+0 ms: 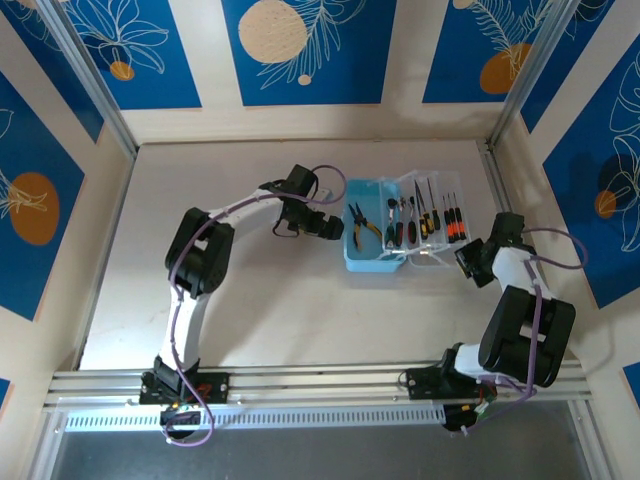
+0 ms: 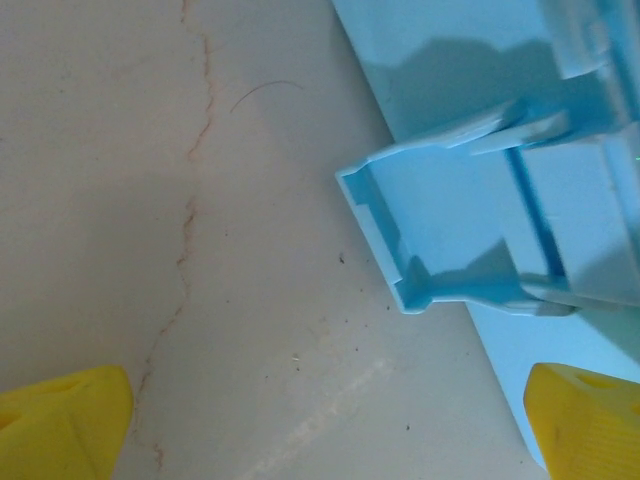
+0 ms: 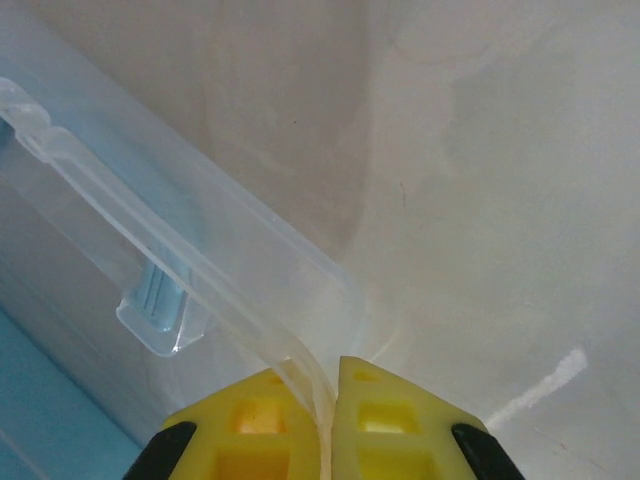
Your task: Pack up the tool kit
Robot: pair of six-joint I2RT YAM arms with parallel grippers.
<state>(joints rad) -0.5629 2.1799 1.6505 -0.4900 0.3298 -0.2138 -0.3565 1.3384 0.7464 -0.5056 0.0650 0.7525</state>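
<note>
Right of centre in the overhead view, the light-blue case lies open on a pale, matte table. Its clear lid is folded out to the right, red-and-black screwdrivers are ranged across that side, and yellow-handled pliers lie in the tray. The right gripper has its yellow fingers pinched together on the lid's thin rim. Just left of the case, the left gripper stands with its fingers wide apart, holding nothing, beside the blue latch. A thin brown crack-like line wanders down the tabletop. Cream walls around the table carry blue panels with white leaf drawings, and aluminium posts stand in the back corners.
</note>
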